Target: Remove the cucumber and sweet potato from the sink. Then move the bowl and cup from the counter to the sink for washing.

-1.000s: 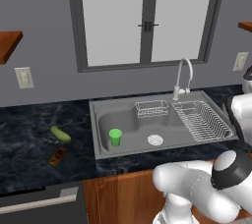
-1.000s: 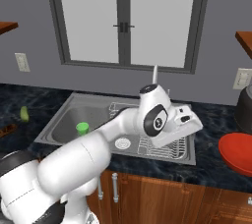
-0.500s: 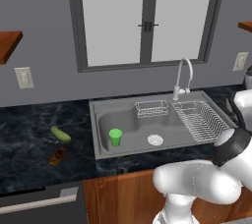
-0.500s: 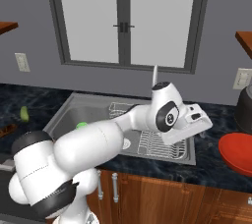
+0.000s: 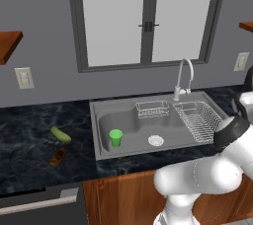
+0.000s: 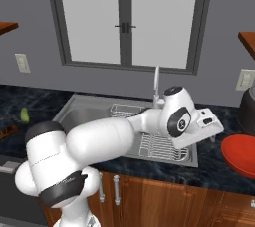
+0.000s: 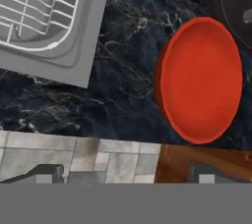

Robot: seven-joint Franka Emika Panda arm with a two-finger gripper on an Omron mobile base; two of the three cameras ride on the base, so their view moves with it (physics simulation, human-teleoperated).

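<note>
We see our gripper (image 7: pixel 125 174) spread wide and empty, the red bowl (image 7: pixel 199 79) at right, sink (image 7: pixel 74 63) upper left.

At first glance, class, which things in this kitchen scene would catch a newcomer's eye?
The wide, shallow red bowl stands out on the dark marble counter right of the grey steel sink. A small bright green cup stands upright in the basin. The big white robot arm reaches toward the bowl, its gripper open and empty.
</note>
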